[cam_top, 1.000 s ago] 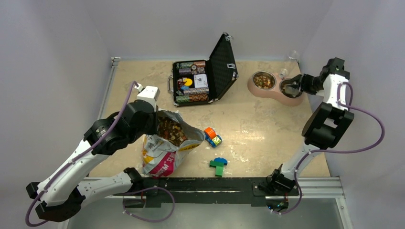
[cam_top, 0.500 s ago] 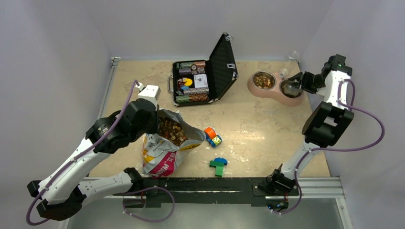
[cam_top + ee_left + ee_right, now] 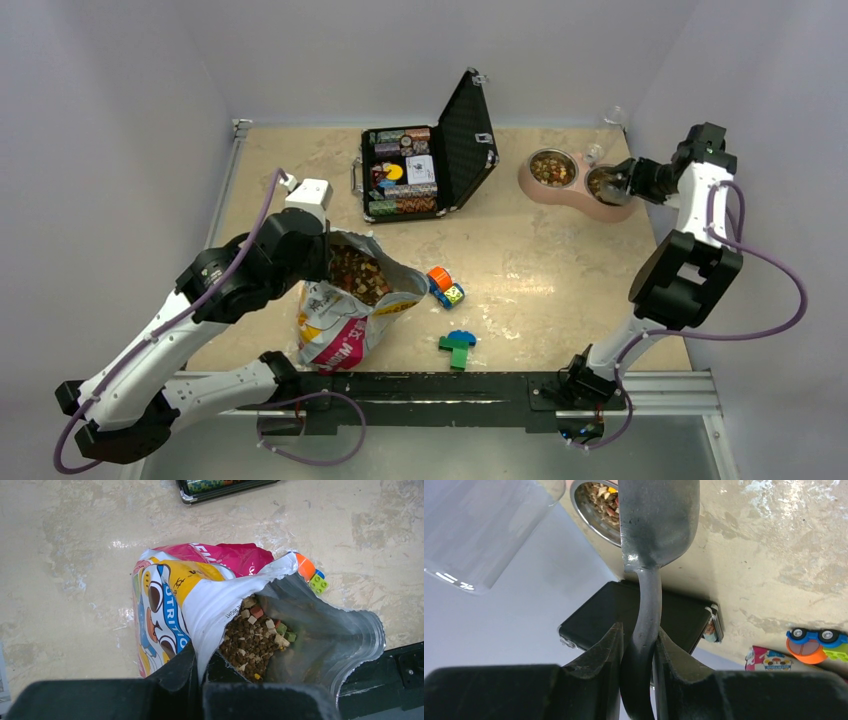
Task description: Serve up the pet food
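Lab cell: plain white walls (image 3: 400,50), L arm (image 3: 160,335), R arm (image 3: 690,270) bolted on rail (image 3: 430,386).

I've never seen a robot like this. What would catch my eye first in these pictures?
A bright food bag stands open near the left front of the table, full of pet food, its rim pinched by the left gripper. At the far right, the right gripper holds a grey scoop at a pink double bowl. An open black case sits at the back.

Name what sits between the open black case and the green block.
A small orange, blue and green toy car; the top view shows it.
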`<action>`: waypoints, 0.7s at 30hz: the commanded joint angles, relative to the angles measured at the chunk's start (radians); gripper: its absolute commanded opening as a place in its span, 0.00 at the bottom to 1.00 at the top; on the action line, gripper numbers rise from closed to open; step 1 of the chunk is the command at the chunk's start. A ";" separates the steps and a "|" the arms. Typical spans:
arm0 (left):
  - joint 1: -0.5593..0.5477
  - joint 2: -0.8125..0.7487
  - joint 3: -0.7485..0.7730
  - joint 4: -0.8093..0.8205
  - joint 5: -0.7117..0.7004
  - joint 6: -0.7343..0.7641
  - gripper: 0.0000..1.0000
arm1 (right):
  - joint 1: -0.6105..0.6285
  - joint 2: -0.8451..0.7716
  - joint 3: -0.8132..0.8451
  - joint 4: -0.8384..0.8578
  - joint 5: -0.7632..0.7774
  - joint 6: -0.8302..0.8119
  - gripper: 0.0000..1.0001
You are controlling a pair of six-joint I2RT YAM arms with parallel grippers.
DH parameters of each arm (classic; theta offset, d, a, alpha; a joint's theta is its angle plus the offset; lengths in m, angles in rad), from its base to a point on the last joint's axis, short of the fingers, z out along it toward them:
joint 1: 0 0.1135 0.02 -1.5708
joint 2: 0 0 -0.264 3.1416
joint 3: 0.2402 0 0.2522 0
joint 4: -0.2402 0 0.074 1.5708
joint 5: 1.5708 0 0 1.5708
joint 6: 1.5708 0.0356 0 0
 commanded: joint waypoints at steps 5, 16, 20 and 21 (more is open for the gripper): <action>0.008 -0.025 0.075 0.141 -0.077 -0.025 0.00 | 0.000 -0.054 -0.053 0.107 0.040 0.031 0.00; 0.007 -0.043 0.065 0.123 -0.087 -0.032 0.00 | 0.021 -0.085 -0.104 0.140 0.056 0.019 0.00; 0.008 -0.037 0.073 0.123 -0.077 -0.017 0.00 | 0.029 -0.106 -0.067 0.149 0.069 0.008 0.00; 0.008 -0.037 0.074 0.123 -0.077 -0.016 0.00 | 0.032 -0.108 -0.062 0.149 0.071 0.004 0.00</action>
